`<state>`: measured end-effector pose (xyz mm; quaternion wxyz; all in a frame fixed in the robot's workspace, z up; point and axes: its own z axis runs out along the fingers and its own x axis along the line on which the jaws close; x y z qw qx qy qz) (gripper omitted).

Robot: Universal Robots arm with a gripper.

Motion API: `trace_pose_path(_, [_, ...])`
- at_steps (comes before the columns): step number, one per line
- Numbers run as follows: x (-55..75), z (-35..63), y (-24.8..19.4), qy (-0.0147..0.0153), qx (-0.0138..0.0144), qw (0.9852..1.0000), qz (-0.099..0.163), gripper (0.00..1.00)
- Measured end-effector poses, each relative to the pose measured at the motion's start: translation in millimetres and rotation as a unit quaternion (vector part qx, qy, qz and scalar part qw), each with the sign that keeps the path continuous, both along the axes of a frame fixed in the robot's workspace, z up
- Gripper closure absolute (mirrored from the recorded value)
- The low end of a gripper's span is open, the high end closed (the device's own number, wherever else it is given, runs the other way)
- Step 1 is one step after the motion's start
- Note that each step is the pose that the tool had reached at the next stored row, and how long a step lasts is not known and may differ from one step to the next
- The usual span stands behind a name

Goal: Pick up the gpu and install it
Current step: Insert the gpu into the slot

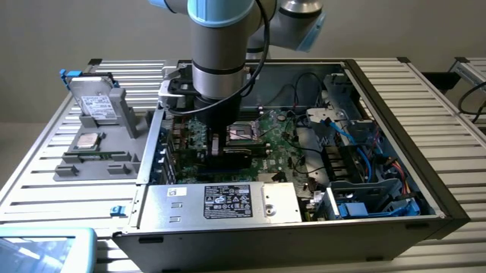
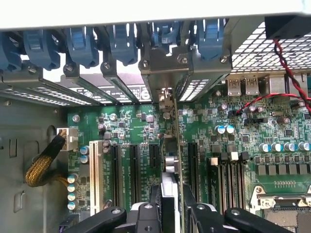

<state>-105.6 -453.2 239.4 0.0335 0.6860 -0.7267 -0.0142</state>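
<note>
Over motherboard (image 2: 126, 121) | one gripper (image 2: 169, 208) | clamps one gpu (image 2: 170, 165) edge-on

Silver-grey cylindrical arm (image 1: 220, 51), pale blue joint caps (image 1: 310, 34), black cable (image 1: 263, 37), black tool (image 2: 170, 194) with silver screws (image 2: 148, 207)

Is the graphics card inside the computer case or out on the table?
Inside: the claw holds the graphics card on edge over the motherboard slots in the case. Fully seated: cannot tell.
</note>
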Motion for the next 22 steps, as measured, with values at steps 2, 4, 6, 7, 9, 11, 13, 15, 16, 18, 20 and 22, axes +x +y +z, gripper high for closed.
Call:
trace_pose_path(2, [0.0, 0.0, 0.4, 0.0, 0.0, 1.0, 0.0, 0.72])
trace_pose_path(4, [0.0, 0.0, 0.4, 0.0, 0.0, 1.0, 0.0, 0.72])
trace_pose_path(6, [0.0, 0.0, 0.6, -0.0001, 0.0001, 1.0, 0.0, 0.72])
trace_pose_path(7, [0.0, 0.0, 0.6, -0.0001, 0.0001, 1.0, 0.0, 0.72])
trace_pose_path(9, [1.1, 0.0, 0.6, 0.0, 0.0002, 1.0, 0.0, 0.72])
trace_pose_path(11, [1.4, 0.1, -0.2, -0.0001, 0.0006, 1.0, 0.0, 0.72])
trace_pose_path(13, [1.5, 0.1, -0.2, -0.0002, 0.0007, 1.0, 0.0, 0.72])
trace_pose_path(15, [1.6, 0.3, -0.3, -0.0001, 0.001, 1.0, 0.0, 0.72])
trace_pose_path(16, [1.7, 0.4, -0.7, -0.0001, 0.0015, 1.0, 0.0, 0.72])
trace_pose_path(18, [2.0, 0.9, -1.3, -0.0001, 0.0022, 1.0, 0.0, 0.72])
trace_pose_path(20, [2.2, 1.0, -1.3, -0.0001, 0.0029, 1.0, 0.0, 0.72])
trace_pose_path(22, [2.4, 4.0, -1.4, -0.0001, 0.0029, 1.0, 0.0, 0.72])
